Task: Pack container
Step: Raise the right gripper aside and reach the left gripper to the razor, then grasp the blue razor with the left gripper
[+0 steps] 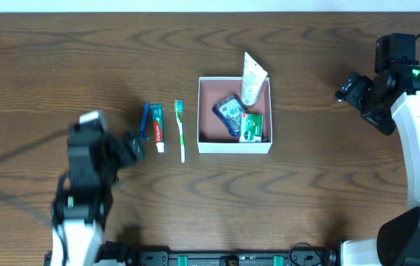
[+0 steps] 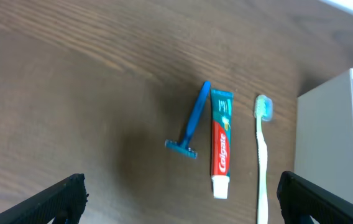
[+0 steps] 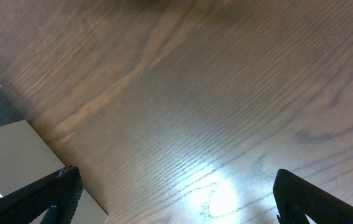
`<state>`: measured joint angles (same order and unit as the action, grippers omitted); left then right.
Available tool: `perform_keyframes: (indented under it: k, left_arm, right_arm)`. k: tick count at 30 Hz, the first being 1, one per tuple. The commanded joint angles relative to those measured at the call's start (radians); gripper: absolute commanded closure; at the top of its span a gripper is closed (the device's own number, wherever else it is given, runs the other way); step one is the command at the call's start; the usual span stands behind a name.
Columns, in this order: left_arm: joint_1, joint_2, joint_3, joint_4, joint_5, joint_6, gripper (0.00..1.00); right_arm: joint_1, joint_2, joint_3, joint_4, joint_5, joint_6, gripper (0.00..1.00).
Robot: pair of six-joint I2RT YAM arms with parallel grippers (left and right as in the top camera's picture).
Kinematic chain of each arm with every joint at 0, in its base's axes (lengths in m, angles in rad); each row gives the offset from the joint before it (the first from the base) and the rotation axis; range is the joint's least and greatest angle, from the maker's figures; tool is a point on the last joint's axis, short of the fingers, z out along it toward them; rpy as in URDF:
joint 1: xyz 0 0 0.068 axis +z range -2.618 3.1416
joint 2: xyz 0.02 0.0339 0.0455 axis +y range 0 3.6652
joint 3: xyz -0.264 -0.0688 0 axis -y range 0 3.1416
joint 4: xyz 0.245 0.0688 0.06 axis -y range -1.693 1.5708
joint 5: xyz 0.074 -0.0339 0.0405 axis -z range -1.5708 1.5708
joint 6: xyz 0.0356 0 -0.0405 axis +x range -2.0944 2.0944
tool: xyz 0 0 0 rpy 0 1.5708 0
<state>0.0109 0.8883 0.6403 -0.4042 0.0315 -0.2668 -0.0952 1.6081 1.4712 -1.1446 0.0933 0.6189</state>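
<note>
The left pincer [image 2: 183, 202], spread and empty, is the nearer one. The razor [image 2: 193, 118], toothpaste [image 2: 221, 146] and toothbrush [image 2: 262, 158] lie just ahead, long axes pointing away.

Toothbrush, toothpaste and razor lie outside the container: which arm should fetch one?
Left, I think: the left gripper, open, hovers by the razor, toothpaste and toothbrush; the right gripper is beyond the container.

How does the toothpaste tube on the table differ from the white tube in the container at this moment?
The toothpaste tube lies flat on the table, left of the container; the white tube is inside it, propped against the far wall and reaching past the rim. The toothpaste tube is red and green; the white tube is mostly white. Both are squeeze tubes.
</note>
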Motion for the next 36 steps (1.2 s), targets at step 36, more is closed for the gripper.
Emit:
perform_keyframes:
  k: [36]
  left_arm:
    - [-0.013, 0.990, 0.511, -0.117, 0.115, 0.476, 0.33]
  right_arm:
    - [-0.003, 0.000, 0.011, 0.000, 0.004, 0.016, 0.01]
